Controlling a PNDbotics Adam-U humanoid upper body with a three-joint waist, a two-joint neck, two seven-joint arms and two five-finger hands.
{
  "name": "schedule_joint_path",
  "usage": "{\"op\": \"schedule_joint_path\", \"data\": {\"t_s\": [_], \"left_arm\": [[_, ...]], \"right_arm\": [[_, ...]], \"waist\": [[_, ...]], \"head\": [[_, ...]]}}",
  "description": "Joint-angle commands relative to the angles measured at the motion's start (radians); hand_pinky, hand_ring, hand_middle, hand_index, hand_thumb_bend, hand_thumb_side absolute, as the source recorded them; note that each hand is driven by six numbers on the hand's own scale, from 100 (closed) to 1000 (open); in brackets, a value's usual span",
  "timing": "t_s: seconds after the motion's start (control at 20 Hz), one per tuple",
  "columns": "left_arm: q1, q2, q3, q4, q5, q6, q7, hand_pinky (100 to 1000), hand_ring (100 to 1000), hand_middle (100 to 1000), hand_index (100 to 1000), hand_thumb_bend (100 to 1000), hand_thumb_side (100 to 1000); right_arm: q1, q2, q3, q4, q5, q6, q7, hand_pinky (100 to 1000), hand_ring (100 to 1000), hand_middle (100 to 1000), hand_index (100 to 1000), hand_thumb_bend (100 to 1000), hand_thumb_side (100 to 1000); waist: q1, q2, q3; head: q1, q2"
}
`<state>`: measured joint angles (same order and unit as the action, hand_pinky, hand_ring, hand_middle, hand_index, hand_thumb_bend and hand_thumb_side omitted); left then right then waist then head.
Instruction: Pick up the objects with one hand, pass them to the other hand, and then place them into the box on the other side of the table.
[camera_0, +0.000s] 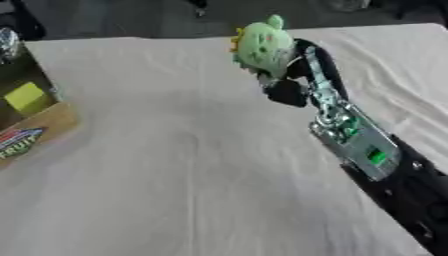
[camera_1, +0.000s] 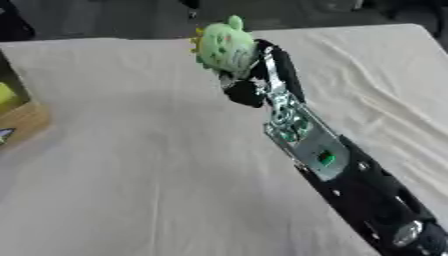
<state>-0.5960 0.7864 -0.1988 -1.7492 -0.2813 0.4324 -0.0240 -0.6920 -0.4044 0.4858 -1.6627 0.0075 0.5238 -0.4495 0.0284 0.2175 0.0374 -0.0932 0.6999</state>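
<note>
The right hand (camera_0: 293, 75) has its fingers curled round the green plush toy (camera_0: 264, 46), holding it up off the table (camera_0: 175, 165), apparently ready for a handover, with the box (camera_0: 31, 117) far to its left.

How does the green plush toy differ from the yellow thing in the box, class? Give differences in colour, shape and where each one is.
The toy is pale green and rounded with a small bump on top; the yellow thing is bright yellow and blocky. The toy is held up over the table by the right hand; the yellow thing sits in the box at the left edge, untouched. Both are small and light-coloured.
</note>
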Motion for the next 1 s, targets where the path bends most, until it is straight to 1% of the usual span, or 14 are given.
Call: {"op": "schedule_joint_path", "data": {"t_s": [0.05,0.3,0.4,0.55,0.75,1.0], "left_arm": [[-0.033,0.04,-0.019,-0.028,0.03,-0.014,-0.064,592,718,639,800,155,630],[-0.053,0.037,-0.049,-0.018,0.04,-0.015,-0.112,594,716,638,800,152,649],[-0.057,0.035,-0.057,-0.015,0.047,-0.017,-0.125,593,716,638,800,150,654],[-0.059,0.032,-0.066,-0.013,0.063,-0.019,-0.136,590,714,636,800,145,670],[-0.064,0.031,-0.084,-0.015,0.086,-0.023,-0.156,588,712,635,799,142,690],[-0.085,0.031,-0.117,-0.039,0.112,-0.021,-0.199,585,709,634,800,146,704]], "right_arm": [[-0.021,0.001,0.006,-0.024,0.0,-0.056,0.045,654,531,476,562,100,100],[-0.021,0.003,0.015,-0.037,-0.053,-0.142,0.137,644,526,473,561,100,100],[-0.02,0.004,0.014,-0.038,-0.097,-0.179,0.172,641,523,472,560,100,100],[-0.019,0.006,0.01,-0.033,-0.178,-0.225,0.2,637,518,469,557,100,107],[-0.021,0.005,0.016,-0.027,-0.246,-0.252,0.246,646,520,470,559,100,101],[-0.022,0.015,0.021,-0.024,-0.27,-0.268,0.314,649,519,469,557,100,100]], "waist": [[0.004,-0.019,0.0],[0.006,-0.018,-0.003],[0.007,-0.017,-0.003],[0.008,-0.017,-0.004],[0.01,-0.017,-0.003],[0.013,-0.016,0.0]], "head": [[0.006,-0.011],[0.007,-0.01],[0.008,-0.011],[0.009,-0.012],[0.011,-0.014],[0.012,-0.015]]}}
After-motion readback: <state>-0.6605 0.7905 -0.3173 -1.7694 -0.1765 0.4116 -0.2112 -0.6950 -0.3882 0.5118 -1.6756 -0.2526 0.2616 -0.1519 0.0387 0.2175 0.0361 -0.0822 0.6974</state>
